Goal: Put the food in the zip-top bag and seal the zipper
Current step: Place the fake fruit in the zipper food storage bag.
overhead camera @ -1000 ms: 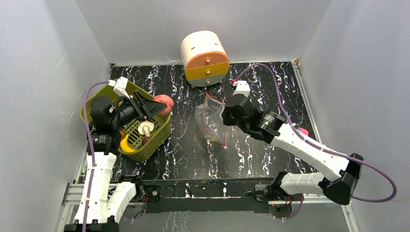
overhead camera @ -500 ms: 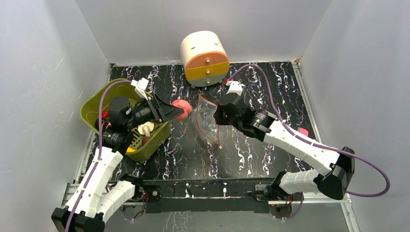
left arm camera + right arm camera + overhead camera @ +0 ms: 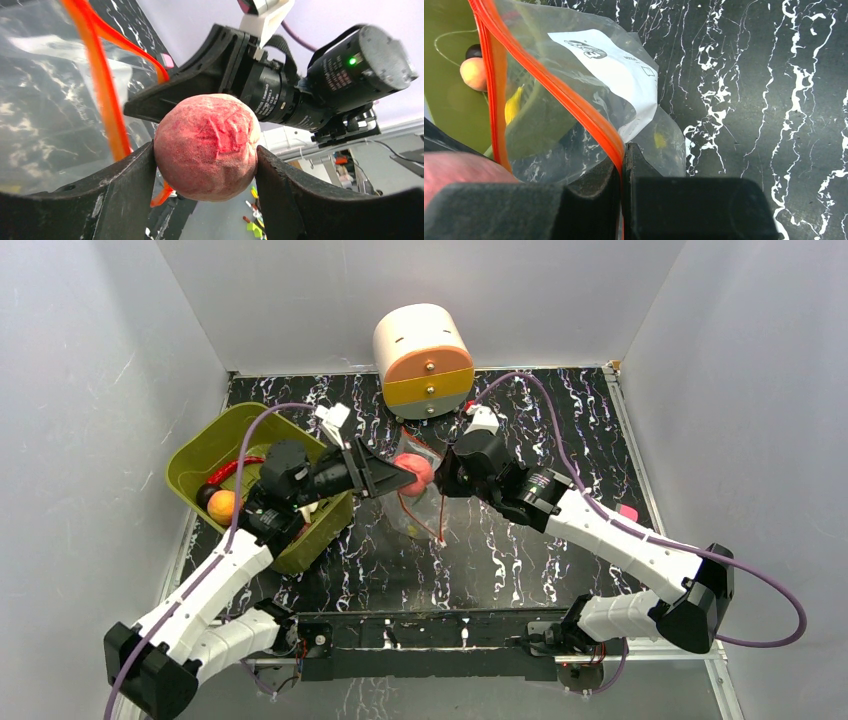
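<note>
My left gripper (image 3: 400, 477) is shut on a pink-red round fruit (image 3: 414, 474), seen close up in the left wrist view (image 3: 206, 146), and holds it right at the open mouth of the zip-top bag (image 3: 425, 510). My right gripper (image 3: 447, 480) is shut on the bag's red-orange zipper (image 3: 574, 107) and holds the clear bag (image 3: 589, 85) up off the table. The zipper strip (image 3: 102, 95) hangs open just left of the fruit. More food lies in the green basket: an orange piece (image 3: 222, 506) and a dark ball (image 3: 206, 494).
The olive-green slotted basket (image 3: 205, 445) stands at the left of the black marbled table (image 3: 520, 550). A white and orange drawer unit (image 3: 423, 360) stands at the back. A small pink thing (image 3: 627, 511) lies by the right wall.
My left gripper carried the pink-red fruit from over the basket rightward to the bag's mouth. My right gripper moved the held bag a little left and back.
</note>
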You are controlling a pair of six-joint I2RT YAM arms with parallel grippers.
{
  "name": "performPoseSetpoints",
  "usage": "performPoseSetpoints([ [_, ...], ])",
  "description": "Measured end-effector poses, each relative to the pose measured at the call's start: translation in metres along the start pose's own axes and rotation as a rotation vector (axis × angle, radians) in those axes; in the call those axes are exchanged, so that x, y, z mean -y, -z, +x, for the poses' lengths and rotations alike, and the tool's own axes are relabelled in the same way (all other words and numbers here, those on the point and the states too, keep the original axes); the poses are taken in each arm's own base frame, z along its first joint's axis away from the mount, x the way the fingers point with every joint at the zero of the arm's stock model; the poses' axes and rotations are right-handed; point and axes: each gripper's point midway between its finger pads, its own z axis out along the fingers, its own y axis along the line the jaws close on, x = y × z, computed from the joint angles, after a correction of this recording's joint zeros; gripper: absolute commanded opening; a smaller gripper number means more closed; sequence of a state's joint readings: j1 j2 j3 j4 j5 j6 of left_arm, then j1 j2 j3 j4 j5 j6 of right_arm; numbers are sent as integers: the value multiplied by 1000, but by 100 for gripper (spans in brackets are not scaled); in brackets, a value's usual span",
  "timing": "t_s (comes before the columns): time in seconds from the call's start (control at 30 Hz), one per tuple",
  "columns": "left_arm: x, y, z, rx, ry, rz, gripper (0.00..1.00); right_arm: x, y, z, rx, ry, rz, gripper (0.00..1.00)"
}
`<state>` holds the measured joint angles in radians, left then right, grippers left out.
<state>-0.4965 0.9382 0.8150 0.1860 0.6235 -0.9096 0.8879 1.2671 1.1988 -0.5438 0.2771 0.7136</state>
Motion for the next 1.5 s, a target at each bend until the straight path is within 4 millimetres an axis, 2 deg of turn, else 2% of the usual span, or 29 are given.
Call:
performPoseSetpoints([
  [0.1,3,-15,18,-50,4,11,32,-2,0,1,-5,-10,-11,0],
  [0.2,0,-23,23,-46,-18,-8,32,4,1,1,-11,-13,8,0],
  [0.27,-13,-24,24,-37,-44,-76,31,3,4,0,-9,-23,-1,0],
  [0.43,-53,-18,36,-60,-73,-253,32,-12,22,-13,36,-69,-85,0],
  [0.57,-73,-11,44,-91,-91,-343,32,-11,31,-14,52,-92,-102,0],
  [0.77,-80,-9,46,-96,-101,-372,32,-16,41,-20,73,-108,-142,0],
  [0.9,-86,-10,46,-112,-96,-402,34,-19,40,-18,68,-109,-161,0],
  [0.93,-87,-11,47,-117,-94,-407,37,-19,40,-17,66,-108,-163,0],
  [1.07,-91,-15,50,-138,-82,-416,58,-20,40,-17,66,-109,-170,0],
  [1.23,-85,-17,54,-167,-64,-384,75,-13,33,-10,65,-107,-147,0],
  [1.47,-78,-25,52,-203,-50,-368,90,-2,25,2,49,-107,-114,0],
  [1.5,-77,-25,52,-205,-49,-365,96,-1,25,2,52,-107,-108,0],
])
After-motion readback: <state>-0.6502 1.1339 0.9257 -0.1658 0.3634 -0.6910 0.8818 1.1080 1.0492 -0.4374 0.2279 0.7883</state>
